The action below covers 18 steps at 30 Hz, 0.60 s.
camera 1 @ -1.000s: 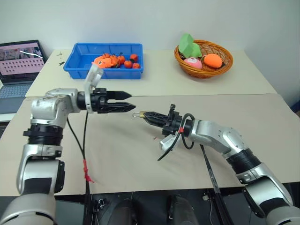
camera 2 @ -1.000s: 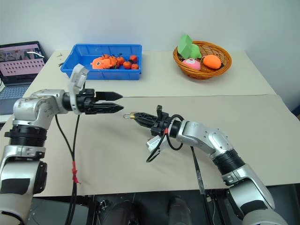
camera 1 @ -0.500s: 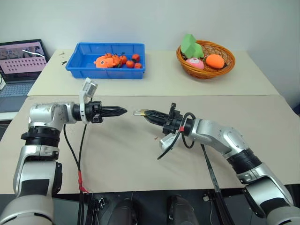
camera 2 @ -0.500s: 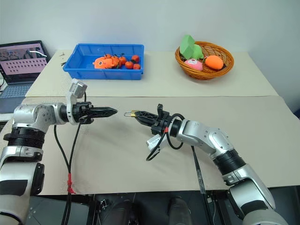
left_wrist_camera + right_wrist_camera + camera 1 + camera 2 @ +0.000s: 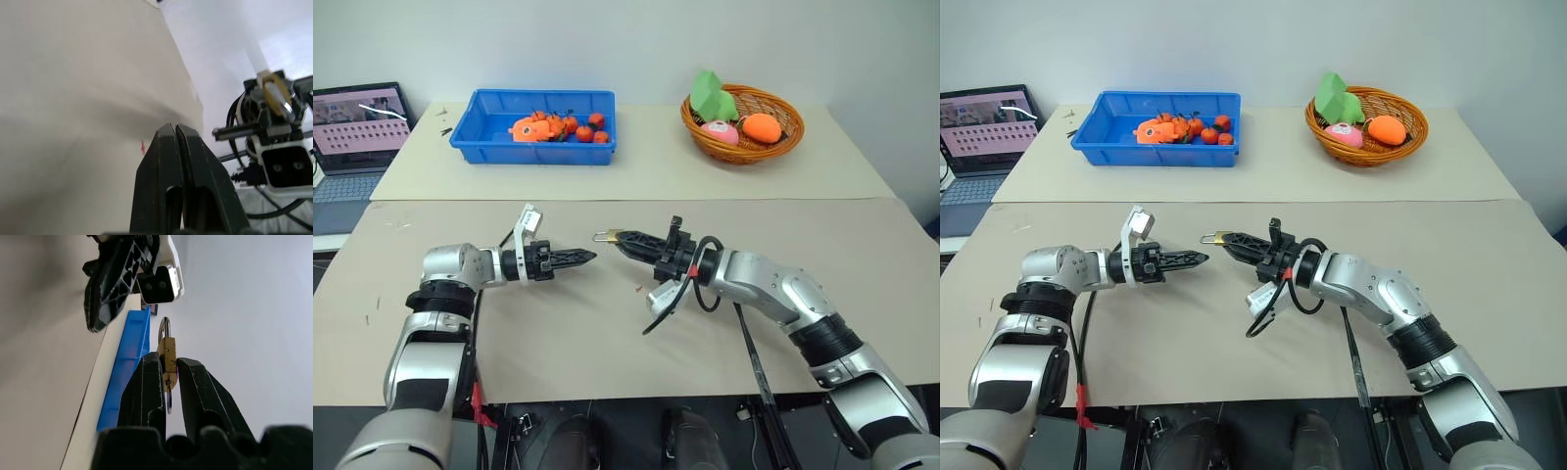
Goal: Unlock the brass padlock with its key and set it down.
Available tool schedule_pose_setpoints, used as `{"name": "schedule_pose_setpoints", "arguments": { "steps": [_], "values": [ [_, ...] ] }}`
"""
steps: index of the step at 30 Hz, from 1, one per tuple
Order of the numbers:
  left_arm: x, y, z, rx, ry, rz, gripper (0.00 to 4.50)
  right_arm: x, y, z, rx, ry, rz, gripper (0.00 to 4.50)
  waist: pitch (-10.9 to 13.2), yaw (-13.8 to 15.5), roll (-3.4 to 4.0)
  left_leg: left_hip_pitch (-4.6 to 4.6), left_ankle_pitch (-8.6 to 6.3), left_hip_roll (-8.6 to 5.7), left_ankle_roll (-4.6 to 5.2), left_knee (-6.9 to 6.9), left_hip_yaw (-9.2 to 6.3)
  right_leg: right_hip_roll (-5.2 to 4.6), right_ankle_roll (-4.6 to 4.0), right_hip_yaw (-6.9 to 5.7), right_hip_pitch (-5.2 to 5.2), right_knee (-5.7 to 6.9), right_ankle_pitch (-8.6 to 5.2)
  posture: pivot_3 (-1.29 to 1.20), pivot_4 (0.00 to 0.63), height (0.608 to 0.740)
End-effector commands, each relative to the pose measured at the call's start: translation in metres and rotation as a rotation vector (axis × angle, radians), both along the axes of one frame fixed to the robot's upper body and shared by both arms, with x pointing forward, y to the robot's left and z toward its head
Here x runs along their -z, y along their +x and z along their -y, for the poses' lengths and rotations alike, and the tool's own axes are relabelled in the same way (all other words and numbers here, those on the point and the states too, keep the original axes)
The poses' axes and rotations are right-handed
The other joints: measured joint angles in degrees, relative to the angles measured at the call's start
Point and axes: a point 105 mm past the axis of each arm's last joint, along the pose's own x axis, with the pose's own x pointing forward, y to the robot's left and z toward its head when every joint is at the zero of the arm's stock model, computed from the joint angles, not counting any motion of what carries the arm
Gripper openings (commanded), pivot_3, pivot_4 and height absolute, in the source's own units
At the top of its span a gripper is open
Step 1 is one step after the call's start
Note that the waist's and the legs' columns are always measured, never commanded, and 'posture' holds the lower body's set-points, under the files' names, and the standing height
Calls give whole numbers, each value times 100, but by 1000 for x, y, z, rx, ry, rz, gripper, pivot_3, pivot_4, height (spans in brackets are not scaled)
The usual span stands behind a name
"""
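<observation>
your left arm has dropped toward the table (image 5: 862,211) since a second ago, and its jaws, wide apart then, have snapped together with nothing between them. left gripper (image 5: 589,258) now lies low and level, tips aimed across at the lock and a short gap away. right gripper (image 5: 617,236) holds steady above the table, nipped down on the brass padlock (image 5: 604,236), shackle poking out past the fingertips toward your left hand. the right wrist view shows the gold body pinched between the two black fingers (image 5: 146,382), with a thin ring (image 5: 168,401) hanging below it. the key i can't make out for certain. you're at the unlocking step, i'd say, lock presented, nothing turned yet. next you need to find that key at the lock and take a fine pinch on it.
</observation>
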Motion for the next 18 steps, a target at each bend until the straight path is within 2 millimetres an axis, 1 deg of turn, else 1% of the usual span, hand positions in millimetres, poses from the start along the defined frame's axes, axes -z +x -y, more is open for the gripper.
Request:
{"name": "schedule_pose_setpoints", "arguments": {
  "steps": [1,10,18],
  "values": [
    [-14,0,2,12,-56,13,91,-16,-3,1,-4,56,30,117,0,1,0,0,0,0,0,0,0,0,0,0,0,0,0,0,150,684],
    [-31,-11,3,73,-84,37,91,-11,0,1,3,59,13,117,0,9,0,0,0,0,0,0,-1,-1,0,0,0,0,0,0,150,684],
    [-32,-7,-6,40,-59,67,91,-11,0,1,-3,56,14,117,0,9,0,0,0,0,-1,0,-1,-1,0,0,0,0,0,0,150,684]
  ]
}}
